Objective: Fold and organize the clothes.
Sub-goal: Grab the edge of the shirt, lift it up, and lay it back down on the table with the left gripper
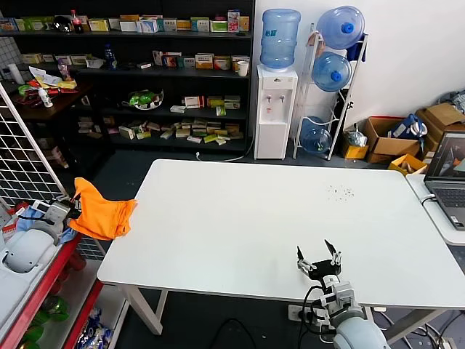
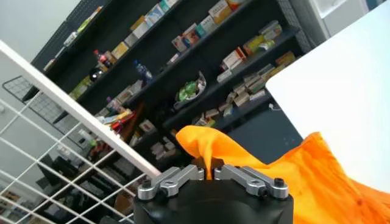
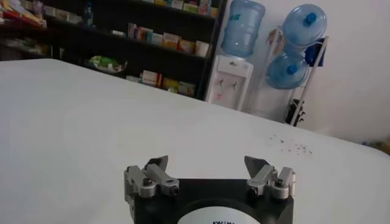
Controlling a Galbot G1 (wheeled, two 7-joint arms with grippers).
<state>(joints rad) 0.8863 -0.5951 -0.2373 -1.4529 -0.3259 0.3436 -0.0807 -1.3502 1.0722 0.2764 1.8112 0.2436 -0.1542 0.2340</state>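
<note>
The bright orange T-shirt (image 1: 102,211) hangs bunched off the left edge of the white table (image 1: 269,218), one corner touching the table's left end. My left gripper (image 1: 73,206) is shut on a fold of the shirt, left of the table. In the left wrist view the orange T-shirt (image 2: 292,170) is pinched between the closed fingers of the left gripper (image 2: 210,173). My right gripper (image 1: 319,257) is open and empty over the table's front edge, right of centre. It also shows in the right wrist view (image 3: 207,167) above bare table.
A white wire grid panel (image 1: 22,160) and a red rack (image 1: 36,291) stand left of the table. A laptop (image 1: 447,178) sits on a side table at the right. Shelves (image 1: 145,73), a water dispenser (image 1: 276,109) and boxes are beyond the table.
</note>
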